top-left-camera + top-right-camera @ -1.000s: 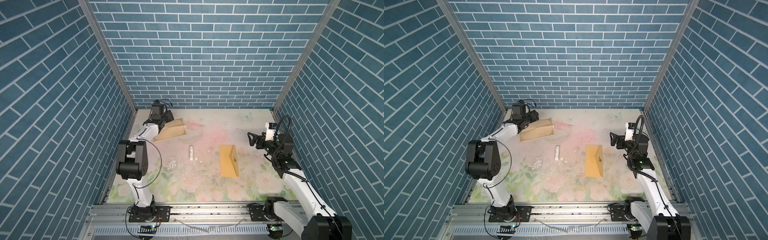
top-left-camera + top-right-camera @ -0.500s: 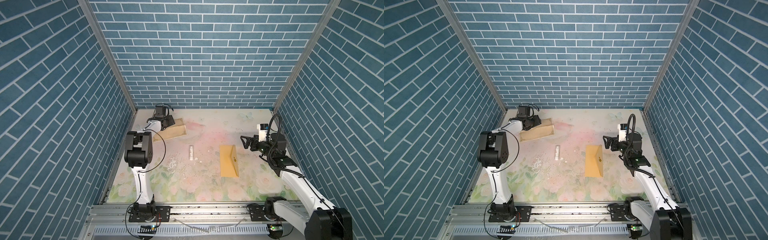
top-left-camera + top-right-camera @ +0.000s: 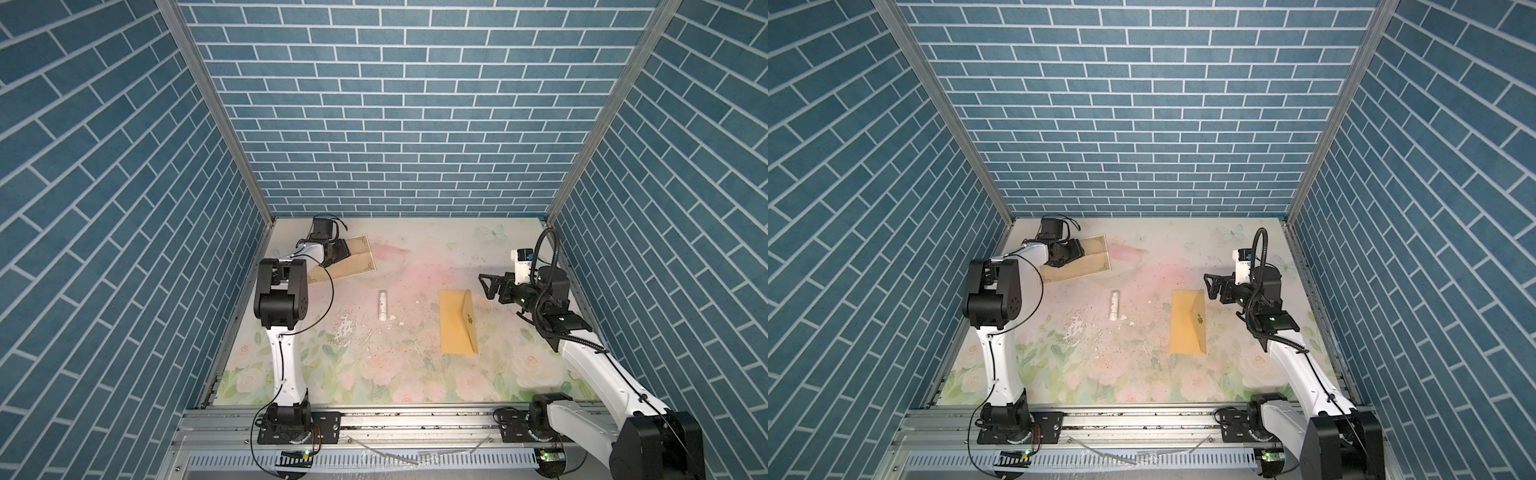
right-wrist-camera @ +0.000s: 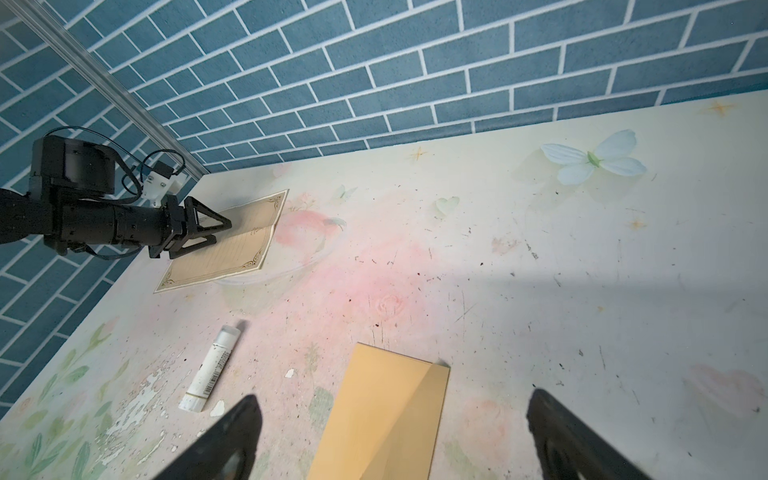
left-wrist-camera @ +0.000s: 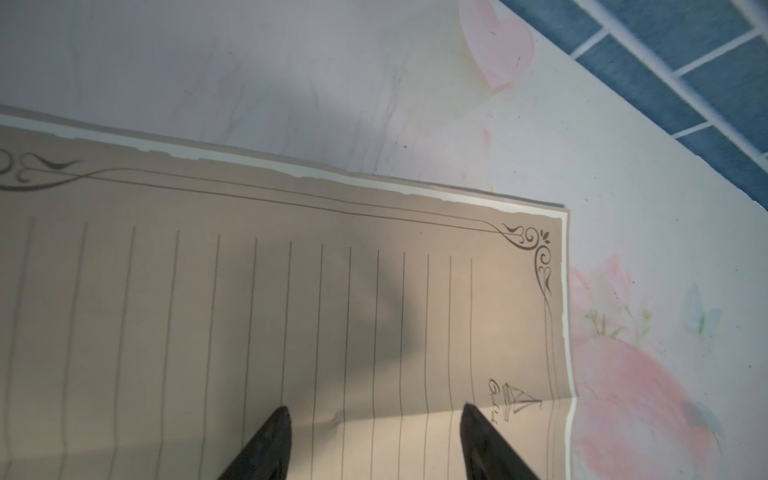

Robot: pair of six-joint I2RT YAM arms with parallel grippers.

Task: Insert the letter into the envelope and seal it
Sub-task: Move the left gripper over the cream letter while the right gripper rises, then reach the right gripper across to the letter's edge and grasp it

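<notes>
The tan letter (image 3: 353, 266) (image 3: 1090, 266) with its dark ornate border lies at the far left of the table, creased across its middle (image 4: 232, 249). My left gripper (image 3: 337, 254) (image 3: 1074, 252) (image 4: 220, 228) is low over it. Its jaws stand open, with ruled paper (image 5: 291, 291) showing between the fingertips (image 5: 282, 417). I cannot tell whether they touch the sheet. The mustard-yellow envelope (image 3: 457, 322) (image 3: 1187, 328) (image 4: 386, 415) lies flat right of centre with its flap closed. My right gripper (image 3: 484, 286) (image 3: 1208, 286) (image 4: 390, 405) hovers wide open by the envelope's far right corner, holding nothing.
A small white stick (image 3: 382, 304) (image 3: 1114, 306) (image 4: 212, 370) lies on the floral table (image 3: 395, 374) between letter and envelope. Blue brick walls (image 3: 395, 124) close in the back and both sides. The letter sits near the left wall.
My left gripper has come down and slightly right over the letter, and the letter's raised part has dropped flatter. My right gripper has moved left towards the envelope's far end.
</notes>
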